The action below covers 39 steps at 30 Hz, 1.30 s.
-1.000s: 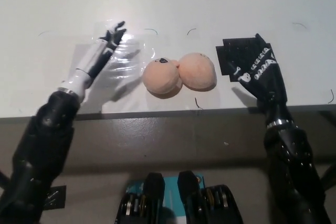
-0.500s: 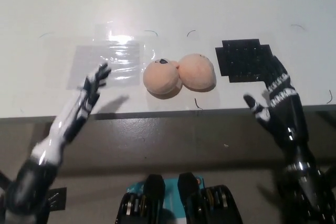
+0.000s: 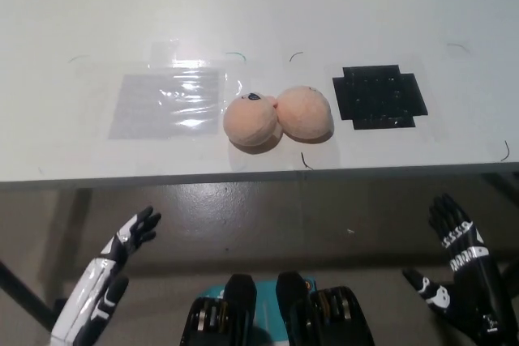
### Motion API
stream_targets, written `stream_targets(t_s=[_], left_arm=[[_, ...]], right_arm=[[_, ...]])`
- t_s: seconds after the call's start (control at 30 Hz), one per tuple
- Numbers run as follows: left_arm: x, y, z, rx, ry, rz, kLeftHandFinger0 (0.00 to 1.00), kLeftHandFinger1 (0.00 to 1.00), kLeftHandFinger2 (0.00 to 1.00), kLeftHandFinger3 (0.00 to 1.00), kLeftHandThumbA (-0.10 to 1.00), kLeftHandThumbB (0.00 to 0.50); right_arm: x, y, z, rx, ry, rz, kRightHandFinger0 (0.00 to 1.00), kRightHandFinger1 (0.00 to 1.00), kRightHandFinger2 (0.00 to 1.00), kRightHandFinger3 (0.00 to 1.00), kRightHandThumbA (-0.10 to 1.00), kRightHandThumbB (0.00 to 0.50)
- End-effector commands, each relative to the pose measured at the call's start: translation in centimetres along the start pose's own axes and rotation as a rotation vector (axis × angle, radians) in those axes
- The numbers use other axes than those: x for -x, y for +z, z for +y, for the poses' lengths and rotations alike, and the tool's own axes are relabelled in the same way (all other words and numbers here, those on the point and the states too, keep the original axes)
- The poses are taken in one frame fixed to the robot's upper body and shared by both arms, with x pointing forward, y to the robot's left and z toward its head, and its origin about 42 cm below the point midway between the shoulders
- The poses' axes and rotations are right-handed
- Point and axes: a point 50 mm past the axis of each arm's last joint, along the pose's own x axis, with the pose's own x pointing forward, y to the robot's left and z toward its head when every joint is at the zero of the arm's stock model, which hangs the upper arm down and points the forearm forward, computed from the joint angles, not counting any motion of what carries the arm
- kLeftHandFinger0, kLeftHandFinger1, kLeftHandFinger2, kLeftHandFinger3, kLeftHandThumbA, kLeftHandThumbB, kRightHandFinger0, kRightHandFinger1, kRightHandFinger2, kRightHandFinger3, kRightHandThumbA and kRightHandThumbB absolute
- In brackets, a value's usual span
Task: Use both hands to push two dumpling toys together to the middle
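Drawn back off the desk [image 3: 259, 6] edge, our left hand [image 3: 109, 277] and right hand [image 3: 462, 277] hang fingers spread; 2 dumpling toys [image 3: 278, 116] touch mid-desk—task looks done.

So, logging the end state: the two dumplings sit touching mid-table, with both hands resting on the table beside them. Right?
Not quite. The head view shows the two dumplings touching, but the left hand and right hand are in front of the table edge, open, not on it.
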Motion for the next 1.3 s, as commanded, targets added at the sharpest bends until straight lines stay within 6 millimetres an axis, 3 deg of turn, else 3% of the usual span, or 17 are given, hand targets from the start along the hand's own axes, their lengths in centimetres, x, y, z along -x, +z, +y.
stream_targets(t_s=[0.0, 0.13, 0.27, 0.43, 0.63, 0.9, 1.27], left_arm=[[0.2, -0.3, 0.1, 0.044, 0.017, -0.008, 1.00, 1.00, 1.00, 1.00, 1.00, 0.383], [1.6, -2.4, 0.3, 0.058, 0.021, 0.088, 1.00, 1.00, 1.00, 1.00, 1.00, 0.396], [2.7, -4.3, 0.5, 0.071, 0.051, 0.135, 1.00, 1.00, 1.00, 1.00, 1.00, 0.372], [3.8, -5.8, 0.8, 0.066, 0.067, 0.174, 1.00, 1.00, 1.00, 1.00, 1.00, 0.355], [4.4, -6.7, 1.0, 0.068, 0.069, 0.191, 1.00, 1.00, 1.00, 1.00, 1.00, 0.347], [4.5, -7.8, 1.3, 0.068, 0.087, 0.214, 1.00, 1.00, 1.00, 1.00, 1.00, 0.325], [4.5, -7.9, 1.0, 0.071, 0.084, 0.223, 1.00, 1.00, 1.00, 1.00, 1.00, 0.383]], right_arm=[[0.2, 0.3, -0.2, 0.005, 0.023, -0.067, 1.00, 1.00, 1.00, 1.00, 1.00, 0.379], [0.9, -0.5, -0.9, 0.014, 0.005, -0.046, 1.00, 1.00, 1.00, 1.00, 1.00, 0.382], [1.8, -1.0, -1.6, 0.003, -0.028, -0.007, 1.00, 1.00, 1.00, 1.00, 1.00, 0.399], [2.4, -2.0, -2.3, 0.006, -0.048, 0.022, 1.00, 1.00, 1.00, 1.00, 1.00, 0.353], [2.7, -3.5, -2.9, 0.028, -0.069, 0.059, 1.00, 1.00, 1.00, 1.00, 1.00, 0.374], [2.2, -3.9, -3.0, 0.017, -0.061, 0.059, 1.00, 1.00, 1.00, 1.00, 1.00, 0.345], [2.0, -4.5, -3.4, 0.014, -0.068, 0.076, 1.00, 1.00, 1.00, 1.00, 1.00, 0.335]])
